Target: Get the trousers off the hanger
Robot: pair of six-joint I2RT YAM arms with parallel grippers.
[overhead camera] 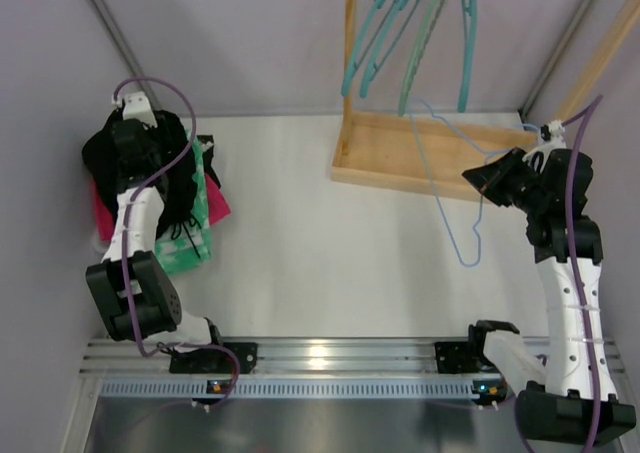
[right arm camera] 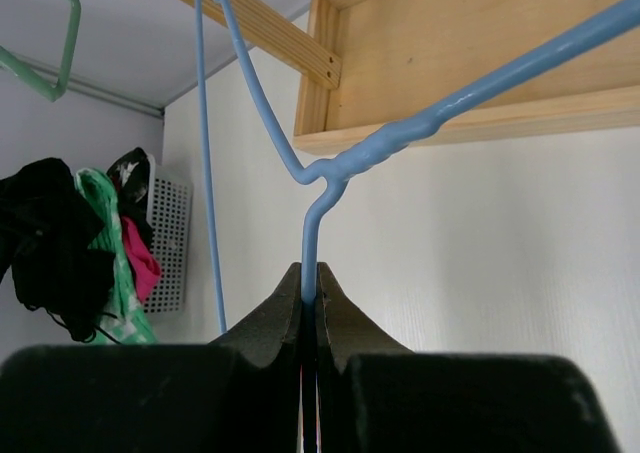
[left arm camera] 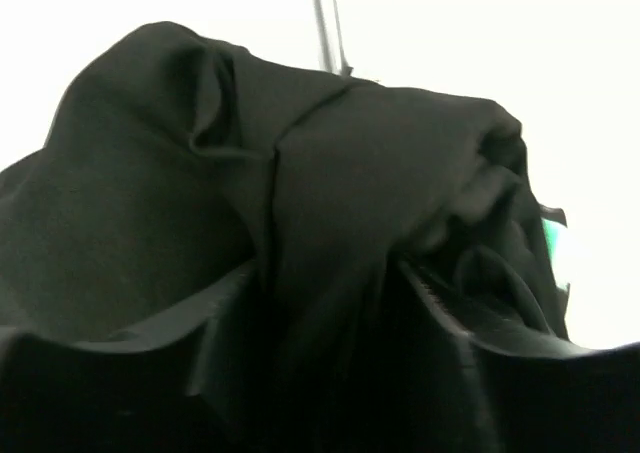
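My right gripper (right arm camera: pixel 310 273) is clamped shut on the bare hanger (right arm camera: pixel 380 145) over the table's (overhead camera: pixel 320 273) right side, and the trousers (left arm camera: pixel 300 223) lie heaped at its left edge beneath my left gripper (overhead camera: pixel 140 158), which is opening, so removal looks done.

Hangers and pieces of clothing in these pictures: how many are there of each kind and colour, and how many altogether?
teal plastic hangers: 4
light-blue wire hanger: 1
black trousers: 1
green-and-white cloth: 1
pink cloth: 1
other black piece of clothing: 1
Total: 9
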